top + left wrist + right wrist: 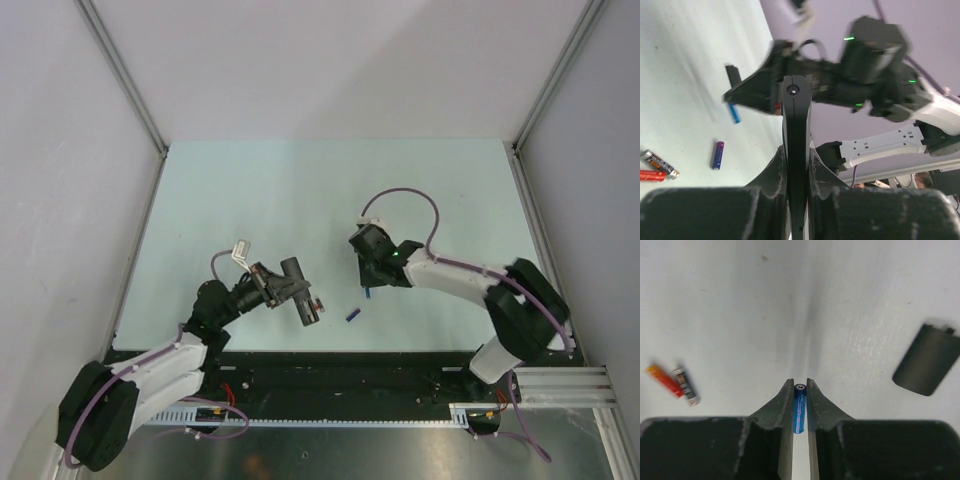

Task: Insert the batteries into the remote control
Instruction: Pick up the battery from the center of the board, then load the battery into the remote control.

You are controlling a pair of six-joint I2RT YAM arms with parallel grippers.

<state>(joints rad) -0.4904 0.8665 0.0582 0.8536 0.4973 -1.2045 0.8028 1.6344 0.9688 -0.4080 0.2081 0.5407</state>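
Note:
My left gripper (796,150) is shut on the black remote control (796,110), held edge-on and raised off the table; in the top view it is left of centre (303,300). My right gripper (799,383) is shut on a blue battery (799,412), which points down at the table (368,292) just right of the remote. A second blue battery (352,315) lies on the table between the arms and also shows in the left wrist view (717,154). A red battery (664,379) and a black, silver-ended battery (686,386) lie side by side.
A flat black battery cover (926,359) lies on the table to the right of my right gripper. The pale table (300,190) has metal rails along its sides and a black strip along its near edge.

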